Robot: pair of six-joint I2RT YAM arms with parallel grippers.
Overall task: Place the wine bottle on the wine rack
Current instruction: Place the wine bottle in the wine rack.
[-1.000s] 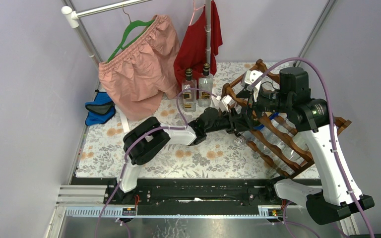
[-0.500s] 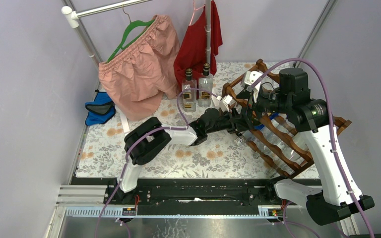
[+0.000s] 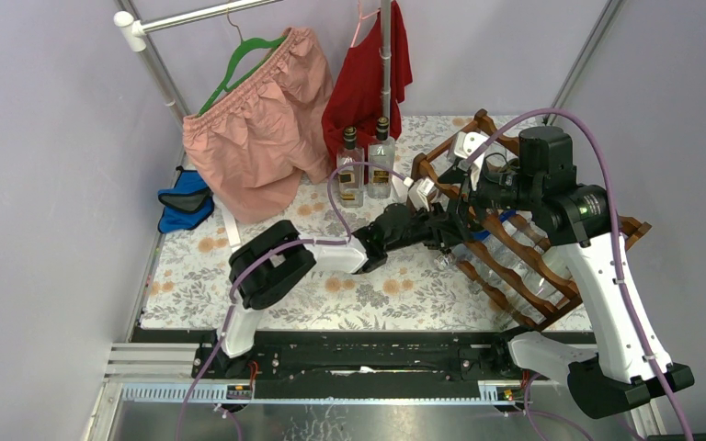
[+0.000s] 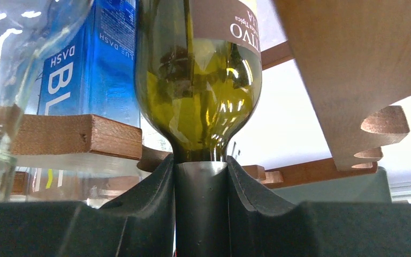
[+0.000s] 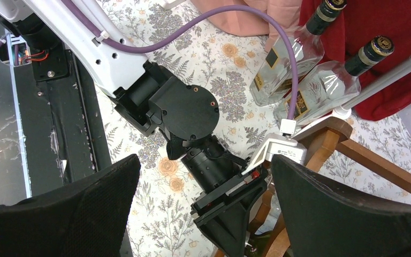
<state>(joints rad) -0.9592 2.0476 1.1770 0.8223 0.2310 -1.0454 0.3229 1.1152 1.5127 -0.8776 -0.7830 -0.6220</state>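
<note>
The wine bottle (image 4: 198,101) is green glass with a brown label, and its body lies among the rails of the reddish-brown wine rack (image 4: 80,134). My left gripper (image 4: 200,171) is shut on the bottle's grey-capped neck, at the rack's (image 3: 515,266) left side. In the top view the left gripper (image 3: 449,230) reaches in from the left and hides the bottle. My right gripper (image 5: 203,166) hovers open just above the left gripper (image 5: 230,214) with nothing between its fingers; it sits over the rack's (image 5: 374,160) upper left corner.
A blue-labelled clear bottle (image 4: 93,69) and another clear bottle (image 4: 10,53) lie in the rack beside the wine bottle. Two clear liquor bottles (image 3: 365,170) stand behind, under hanging pink shorts (image 3: 257,119) and a red garment (image 3: 368,73). A blue pouch (image 3: 184,202) lies far left.
The left forearm has shifted slightly down and right toward the rack. Both grippers keep the same state.
</note>
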